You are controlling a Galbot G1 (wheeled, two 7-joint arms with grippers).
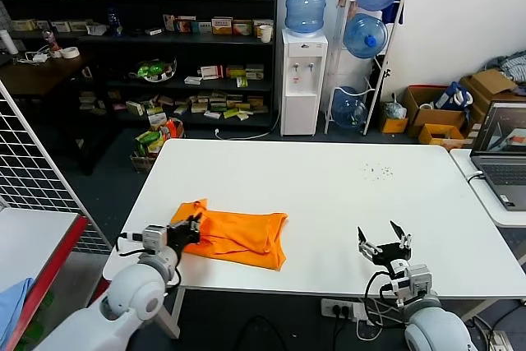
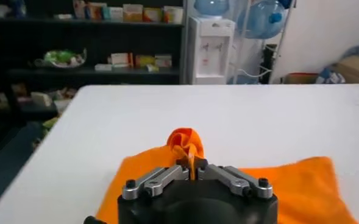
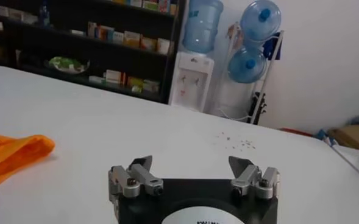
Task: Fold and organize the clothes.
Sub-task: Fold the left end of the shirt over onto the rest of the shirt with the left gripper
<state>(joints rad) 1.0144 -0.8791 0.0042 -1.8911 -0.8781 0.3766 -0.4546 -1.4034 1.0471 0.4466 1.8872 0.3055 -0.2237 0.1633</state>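
The orange T-shirt lies bunched in a rough rectangle on the white table, near its front left. My left gripper is at the shirt's left edge, shut on a pinched fold of the orange fabric; the rest of the shirt spreads beyond it. My right gripper is open and empty above the table's front right, apart from the shirt. In the right wrist view the gripper has its jaws wide apart, and the shirt's edge lies off to one side. Dark lettering shows on the gripper's white label.
A laptop sits on a side table at the right. Dark specks dot the table's far right. A wire rack and a red-edged table with light blue cloth stand at the left. Shelves and a water dispenser are behind.
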